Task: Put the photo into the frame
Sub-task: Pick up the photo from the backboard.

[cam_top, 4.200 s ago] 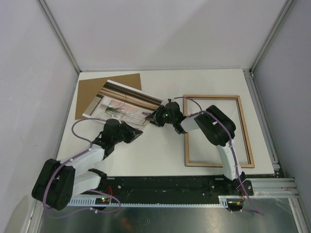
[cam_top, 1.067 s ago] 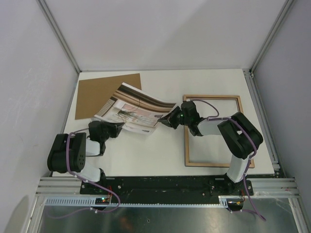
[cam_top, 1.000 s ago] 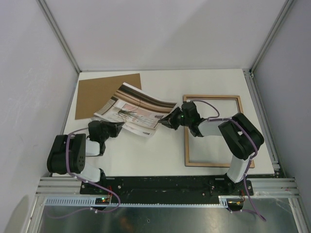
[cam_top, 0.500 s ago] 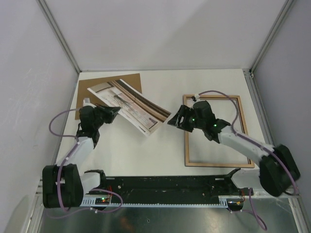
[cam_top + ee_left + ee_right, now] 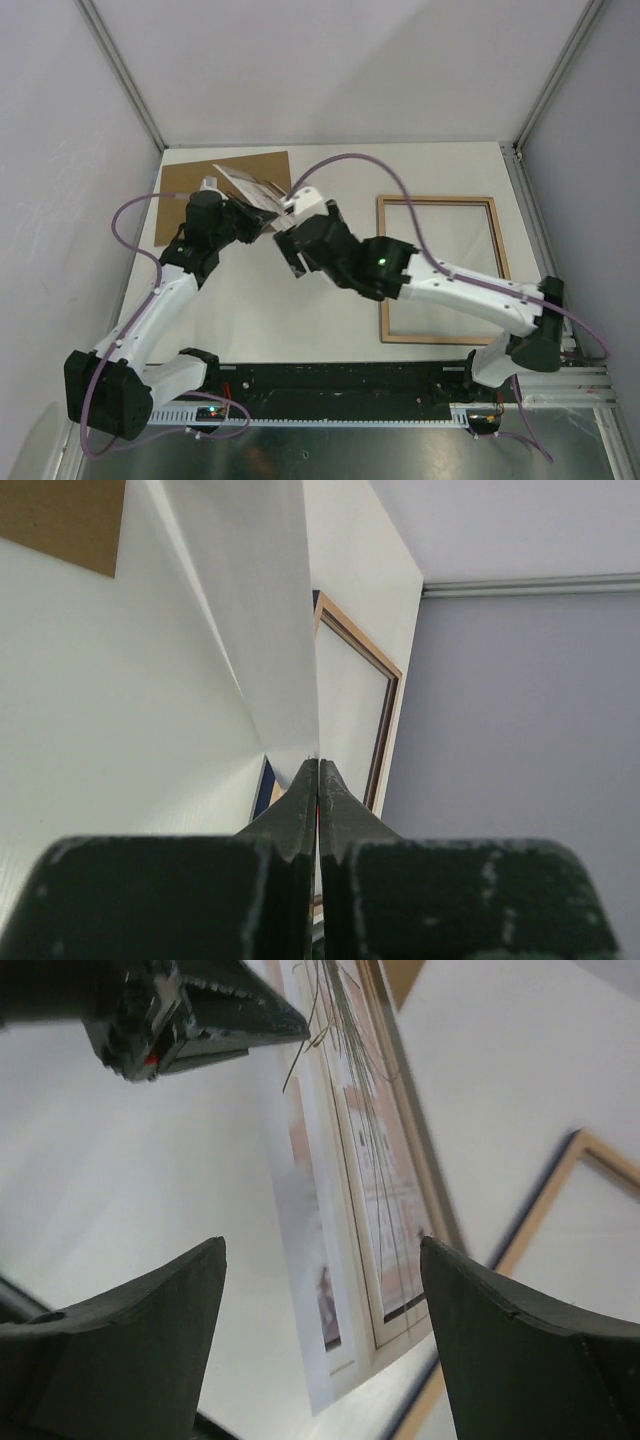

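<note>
The photo (image 5: 243, 182) hangs off the table at the back left, tilted steeply, its lower part hidden behind my left gripper. My left gripper (image 5: 256, 220) is shut on the photo's edge; in the left wrist view the jaws (image 5: 319, 763) meet on the sheet's white back (image 5: 262, 630). My right gripper (image 5: 286, 234) stands open just beside the print and touches nothing. In the right wrist view the window scene (image 5: 352, 1180) shows between the open fingers, with my left gripper (image 5: 290, 1022) at the top. The frame (image 5: 437, 200) lies flat at the right, wood side up.
A brown backing board (image 5: 182, 190) lies flat at the back left, under the raised print. Grey walls close in the table on three sides. The right arm's purple cable (image 5: 370, 170) arches over the table's middle. The frame's inner edge (image 5: 388, 705) shows beyond the sheet.
My right gripper has let go of the photo, opened wide and swung left. My left arm has lifted the print up and toward the back left, so it stands steeper.
</note>
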You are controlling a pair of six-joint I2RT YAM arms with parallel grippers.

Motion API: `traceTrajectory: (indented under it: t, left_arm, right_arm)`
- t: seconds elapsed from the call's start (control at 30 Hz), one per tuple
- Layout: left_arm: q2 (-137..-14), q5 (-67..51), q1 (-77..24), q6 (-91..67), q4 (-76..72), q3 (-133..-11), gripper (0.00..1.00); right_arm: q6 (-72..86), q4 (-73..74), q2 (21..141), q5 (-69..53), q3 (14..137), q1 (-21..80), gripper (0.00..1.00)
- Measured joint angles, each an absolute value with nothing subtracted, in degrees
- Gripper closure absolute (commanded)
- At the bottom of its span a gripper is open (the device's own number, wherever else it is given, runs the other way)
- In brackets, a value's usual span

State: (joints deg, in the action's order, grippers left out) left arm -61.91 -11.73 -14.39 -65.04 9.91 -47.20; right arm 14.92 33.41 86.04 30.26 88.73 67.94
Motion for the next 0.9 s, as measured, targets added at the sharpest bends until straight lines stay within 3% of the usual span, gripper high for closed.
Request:
traceTrajectory:
  t: [0.17,0.7,0.8,0.9]
  left_arm:
    - [-62.8,-9.5,-17.1,-65.6,14.1,-50.7,1.00]
    - [-64.2,-8.0,-20.3,-65.5,18.6,-55.2,1.00]
    - [-64.4,-8.0,-20.5,-65.5,18.9,-56.0,1.00]
    - [-64.5,-8.1,-20.8,-65.5,19.0,-56.9,1.00]
  right_arm:
    - [4.4,36.7,93.6,38.6,91.4,72.2,0.16]
    - [-6.2,41.8,100.3,42.7,99.7,74.3,0.24]
    - [-6.6,43.1,102.0,42.6,101.2,74.3,0.29]
    - [-7.0,44.9,103.3,42.7,102.4,74.3,0.41]
